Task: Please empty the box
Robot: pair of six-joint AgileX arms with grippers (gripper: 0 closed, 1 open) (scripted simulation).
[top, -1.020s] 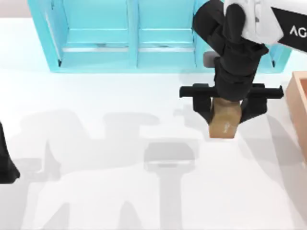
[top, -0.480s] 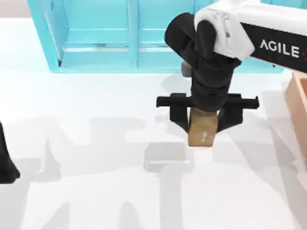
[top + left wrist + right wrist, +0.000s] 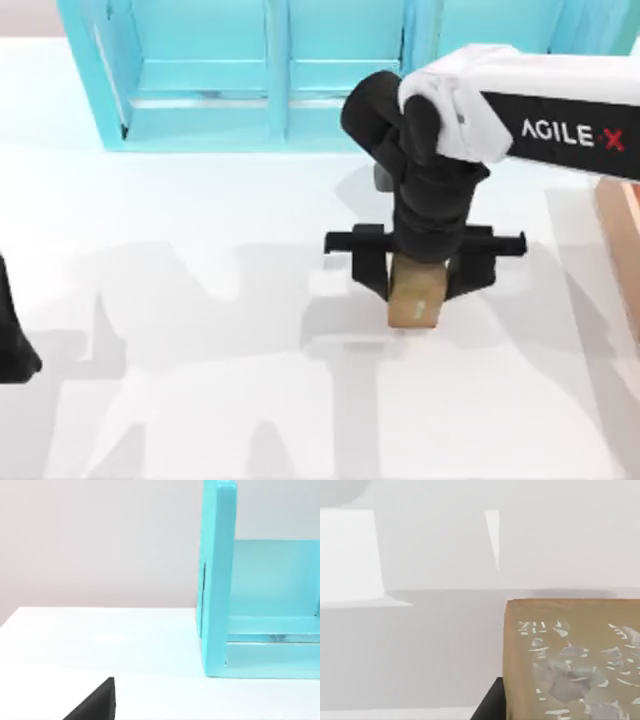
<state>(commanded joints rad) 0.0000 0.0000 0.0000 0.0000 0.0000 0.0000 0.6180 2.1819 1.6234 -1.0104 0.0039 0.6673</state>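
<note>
My right gripper (image 3: 418,283) hangs over the middle of the table, shut on a small brown cube (image 3: 413,306) that pokes out below its fingers. In the right wrist view the cube (image 3: 572,660) looms close, speckled with pale marks, with one dark finger (image 3: 490,707) beside it and white table under it. The box (image 3: 622,250), a light tan crate, shows as a strip of wall at the table's right edge, apart from the gripper. My left arm (image 3: 10,340) is parked at the left edge.
A big turquoise shelf unit (image 3: 270,70) runs along the back of the table, just behind the right arm; its side wall (image 3: 217,580) stands in the left wrist view. White table (image 3: 200,400) stretches across the front and left.
My right gripper has carried the cube leftward, away from the box, and slightly toward the front. The left arm has not moved.
</note>
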